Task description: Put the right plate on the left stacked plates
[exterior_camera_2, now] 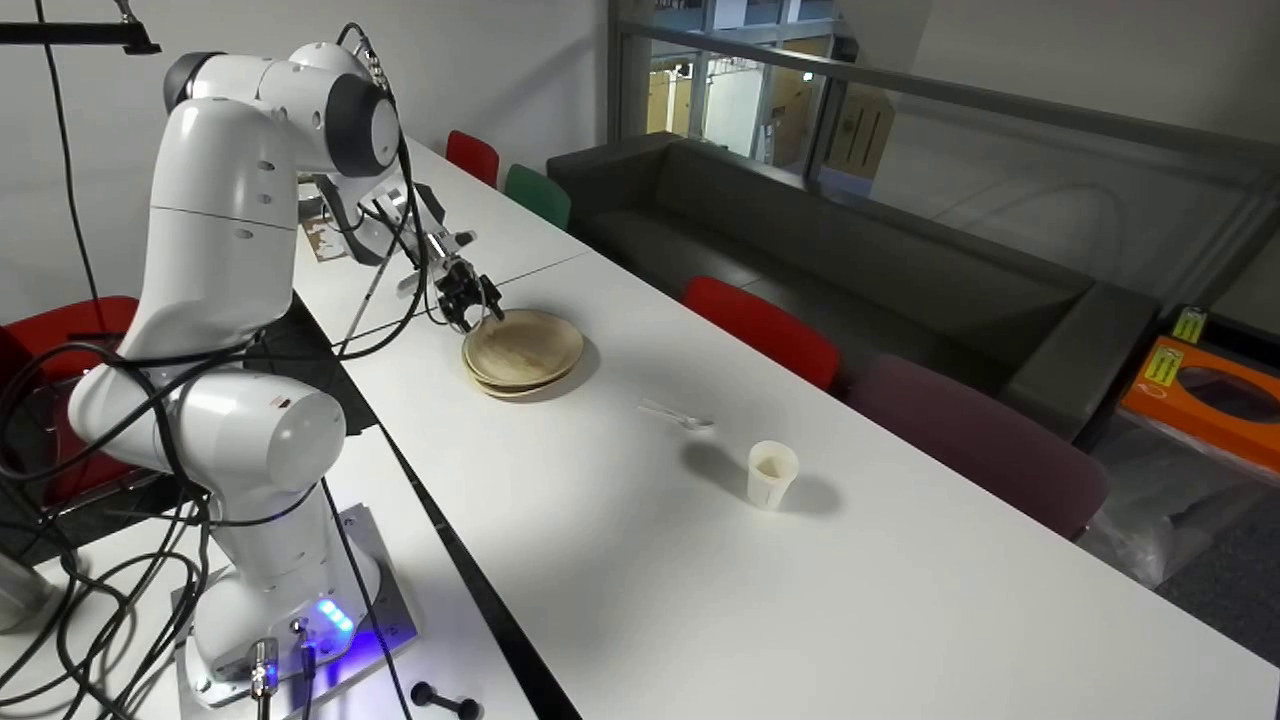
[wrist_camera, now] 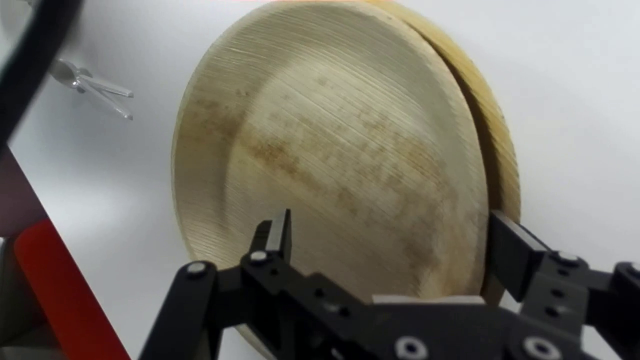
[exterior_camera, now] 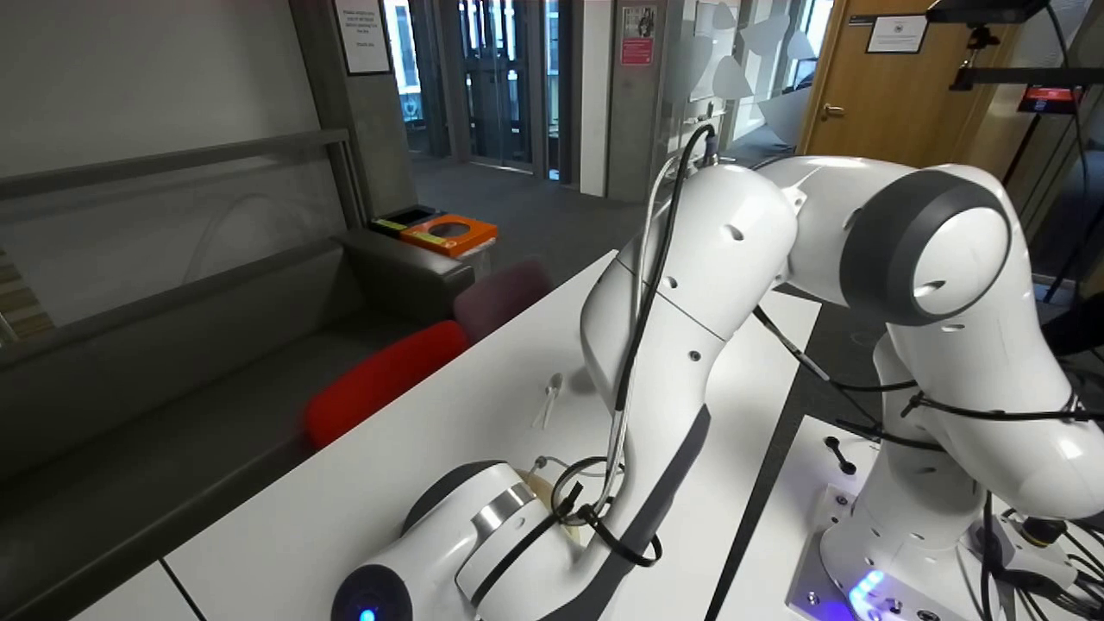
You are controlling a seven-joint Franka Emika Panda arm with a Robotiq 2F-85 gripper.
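Observation:
The right plate (wrist_camera: 340,135), round with a pale raised rim and brown-spotted inner face, lies on top of the left stacked plates (wrist_camera: 505,145), shifted to one side. Their golden-brown edge shows along the right in the wrist view. In an exterior view, the right plate (exterior_camera_2: 525,348) sits on the left stacked plates (exterior_camera_2: 497,388) on the table. My gripper (wrist_camera: 390,220) is open; one finger is over the right plate's inner face, the other just outside its rim. Contact cannot be told. The gripper (exterior_camera_2: 483,318) is at the stack's far edge. In an exterior view the arm hides most plates (exterior_camera: 539,485).
Clear plastic cutlery (exterior_camera_2: 680,415) and a white cup (exterior_camera_2: 770,478) stand on the white table (exterior_camera_2: 640,560), away from the stack. The cutlery (wrist_camera: 92,87) also shows in the wrist view. A red chair (exterior_camera_2: 765,325) is at the table's edge.

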